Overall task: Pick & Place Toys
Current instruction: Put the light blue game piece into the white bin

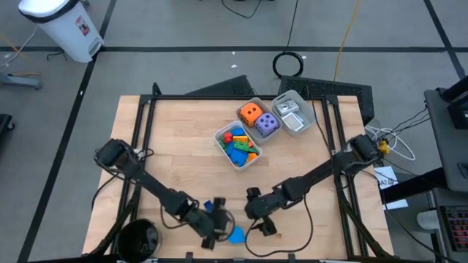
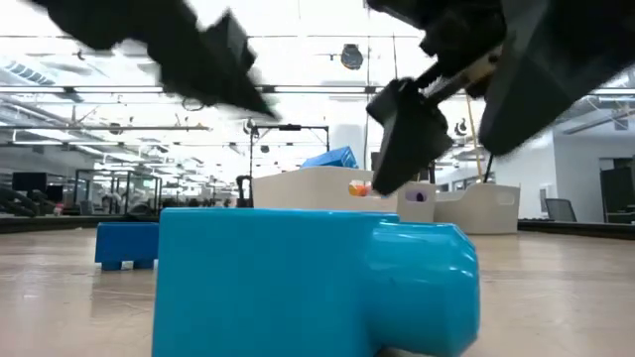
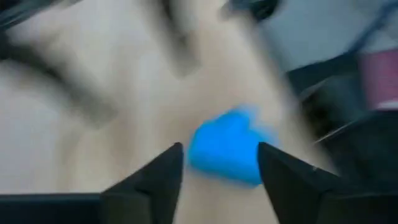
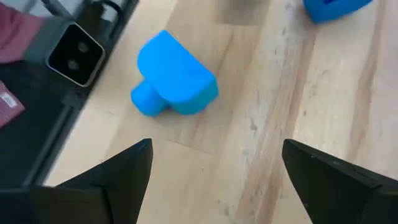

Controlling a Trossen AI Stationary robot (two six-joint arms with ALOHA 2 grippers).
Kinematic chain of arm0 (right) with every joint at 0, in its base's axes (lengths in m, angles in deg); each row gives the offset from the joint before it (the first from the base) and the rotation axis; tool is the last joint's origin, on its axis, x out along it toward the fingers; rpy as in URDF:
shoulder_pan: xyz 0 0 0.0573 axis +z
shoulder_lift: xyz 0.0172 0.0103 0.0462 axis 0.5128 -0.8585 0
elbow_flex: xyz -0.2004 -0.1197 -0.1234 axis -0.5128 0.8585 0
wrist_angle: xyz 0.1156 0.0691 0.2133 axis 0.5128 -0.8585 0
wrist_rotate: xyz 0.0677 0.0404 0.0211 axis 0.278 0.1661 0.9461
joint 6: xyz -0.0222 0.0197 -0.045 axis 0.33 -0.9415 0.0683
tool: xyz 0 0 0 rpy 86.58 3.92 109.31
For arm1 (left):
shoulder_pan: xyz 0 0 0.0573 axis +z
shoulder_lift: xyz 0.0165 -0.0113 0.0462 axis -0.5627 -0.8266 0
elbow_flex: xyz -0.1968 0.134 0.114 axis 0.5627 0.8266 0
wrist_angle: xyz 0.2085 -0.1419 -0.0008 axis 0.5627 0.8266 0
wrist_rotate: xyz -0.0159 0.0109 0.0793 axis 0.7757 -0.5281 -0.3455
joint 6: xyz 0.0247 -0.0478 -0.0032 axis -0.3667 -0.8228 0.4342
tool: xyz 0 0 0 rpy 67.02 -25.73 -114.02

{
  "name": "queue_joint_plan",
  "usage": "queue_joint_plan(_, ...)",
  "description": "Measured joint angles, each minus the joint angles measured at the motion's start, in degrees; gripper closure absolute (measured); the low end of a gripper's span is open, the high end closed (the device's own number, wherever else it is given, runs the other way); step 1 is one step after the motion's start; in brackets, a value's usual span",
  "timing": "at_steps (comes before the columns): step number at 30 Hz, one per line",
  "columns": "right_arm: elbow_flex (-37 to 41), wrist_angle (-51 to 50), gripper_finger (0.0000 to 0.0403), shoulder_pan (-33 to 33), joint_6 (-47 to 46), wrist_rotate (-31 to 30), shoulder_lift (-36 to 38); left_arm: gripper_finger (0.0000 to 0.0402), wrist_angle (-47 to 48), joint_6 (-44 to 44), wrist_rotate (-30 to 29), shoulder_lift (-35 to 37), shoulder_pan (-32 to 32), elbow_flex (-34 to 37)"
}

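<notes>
Light-blue plastic brick with a round peg (image 2: 308, 283) fills the low view's foreground: it is not yet in hand.

High view: it lies on the wooden worktop (image 1: 183, 131) well apart from the clear tray of bricks (image 1: 239, 146), left gripper (image 1: 219, 229) beside it. Left wrist view: jaws part-open, still above it, not gripping; next they must close. Right wrist view: right gripper (image 4: 214, 180), jaws wide and empty, near it.

A white bin (image 1: 62, 28) stands on the floor beyond the wooden surface (image 1: 183, 146); a black bucket (image 1: 137, 239) sits at its near edge
</notes>
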Motion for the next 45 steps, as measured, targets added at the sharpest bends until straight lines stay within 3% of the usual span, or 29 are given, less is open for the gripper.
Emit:
queue_joint_plan(4,0.08,-4.09,0.0074,-0.19,-0.15,-0.31,3.91,0.0278,-11.34,5.68,4.38,-2.33,-1.05,-0.07)
queue_joint_plan(9,0.86,-4.31,0.0074,1.02,0.19,-5.89,8.89,0.0389,-12.69,5.85,6.94,-6.67,0.94,-0.03)
queue_joint_plan(13,3.58,-2.63,0.0074,2.24,0.28,-10.38,11.92,0.0381,-13.16,2.54,11.21,-8.28,3.06,0.01)
queue_joint_plan(20,9.78,3.54,0.0074,2.5,0.08,-10.65,15.77,0.0376,-12.65,-1.15,13.95,-9.28,5.03,-0.16)
queue_joint_plan(25,13.11,7.34,0.0074,2.11,0.13,-10.63,17.69,0.0378,-9.86,-0.87,9.29,-9.23,7.04,-0.21)
queue_joint_plan(29,13.95,8.39,0.0074,2.08,0.08,-11.45,17.75,0.0396,-6.11,-1.9,-0.96,-8.96,9.16,-0.28)
queue_joint_plan(34,14.04,5.7,0.0074,2.11,-0.77,-17.16,17.76,0.0385,-2.76,-9.51,-11.62,-8.99,12.98,-0.23)
queue_joint_plan(39,17.35,7.05,0.0074,1.78,-2.45,-24.0,17.74,0.0392,-5.52,-10.43,-9.49,-9.1,14.55,-0.15)
queue_joint_plan(45,25.27,17.02,0.0074,-0.95,-7.52,-23.85,17.64,0.039,-9.81,-8.28,-6.78,-7.88,13.78,0.02)
